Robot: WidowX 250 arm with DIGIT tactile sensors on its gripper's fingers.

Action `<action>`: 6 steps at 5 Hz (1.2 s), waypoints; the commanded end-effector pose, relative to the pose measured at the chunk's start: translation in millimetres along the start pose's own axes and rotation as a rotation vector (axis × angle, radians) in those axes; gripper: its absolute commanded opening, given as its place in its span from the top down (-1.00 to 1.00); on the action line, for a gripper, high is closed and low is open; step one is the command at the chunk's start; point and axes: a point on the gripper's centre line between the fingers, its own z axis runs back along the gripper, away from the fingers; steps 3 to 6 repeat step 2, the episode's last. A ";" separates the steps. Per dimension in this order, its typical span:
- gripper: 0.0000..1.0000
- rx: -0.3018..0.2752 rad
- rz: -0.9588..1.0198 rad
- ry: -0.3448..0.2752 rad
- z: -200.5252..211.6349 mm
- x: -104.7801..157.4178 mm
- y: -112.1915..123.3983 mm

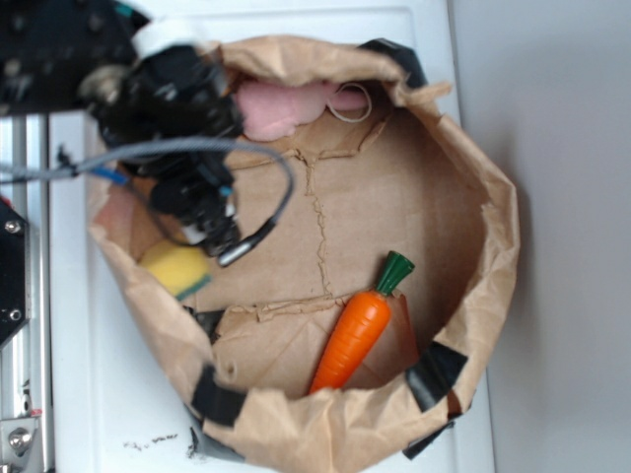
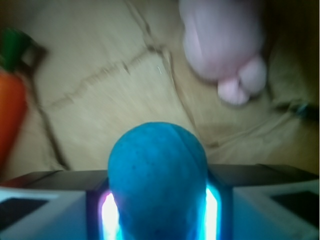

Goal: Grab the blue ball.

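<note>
Jaws clenched on blue ball, pads flanking both sides to stop roll. Gripper inside paper bag, near yellow sponge. Carrot well apart.

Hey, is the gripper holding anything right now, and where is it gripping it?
Yes, the gripper is shut on the blue ball, pinching it on its two opposite sides between the fingers.

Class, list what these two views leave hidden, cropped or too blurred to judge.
- Ball: absent from the exterior view, behind the gripper; its bottom is cropped in the wrist view.
- Sponge: partly under the gripper, exterior view.
- Carrot: cut by the wrist view's left edge.
- Pink toy: blurred, top cropped, wrist view.
</note>
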 end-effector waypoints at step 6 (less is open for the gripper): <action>1.00 -0.012 -0.102 -0.246 67.5 25.8 -32.9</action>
